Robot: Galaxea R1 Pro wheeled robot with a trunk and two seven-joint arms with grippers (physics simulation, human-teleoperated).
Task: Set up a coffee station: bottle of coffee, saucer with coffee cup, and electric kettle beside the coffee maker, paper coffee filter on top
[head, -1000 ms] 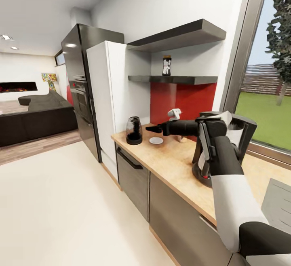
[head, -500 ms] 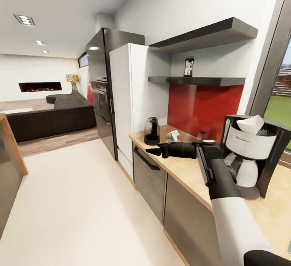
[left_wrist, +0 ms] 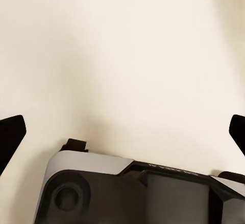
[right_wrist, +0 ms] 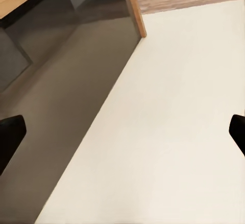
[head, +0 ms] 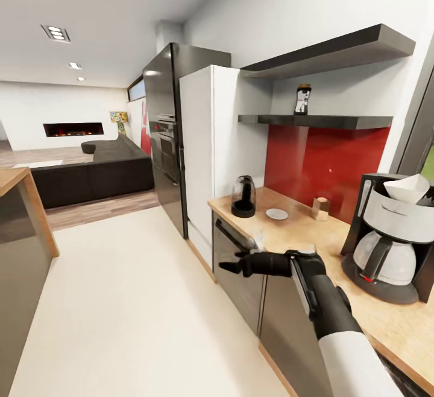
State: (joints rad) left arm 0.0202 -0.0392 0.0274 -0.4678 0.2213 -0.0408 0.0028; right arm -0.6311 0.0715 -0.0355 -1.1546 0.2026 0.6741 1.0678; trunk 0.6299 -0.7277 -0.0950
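Head view: the right gripper [head: 232, 266] reaches out past the countertop's [head: 301, 246] front edge, holding nothing, fingers spread; the left gripper [left_wrist: 122, 132] likewise gapes wide. The coffee maker [head: 392, 237] stands toward the counter's near end, paper coffee filter [head: 408, 188] on top; electric kettle [head: 243, 196] and saucer [head: 276, 213] sit at the far end; the bottle of coffee [head: 302, 99] stands on the lower shelf [head: 319, 121].

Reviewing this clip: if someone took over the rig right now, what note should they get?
Left gripper: open, empty, over the floor.
Right gripper: open, empty, just off the counter edge.
Done: coffee maker on the countertop, paper filter on top.
Electric kettle and saucer sit at the counter's far end, apart from the maker. Bottle of coffee is on the shelf.
Left: bring bottle, kettle and saucer beside the maker, then cup onto saucer. Cup not clearly identifiable.
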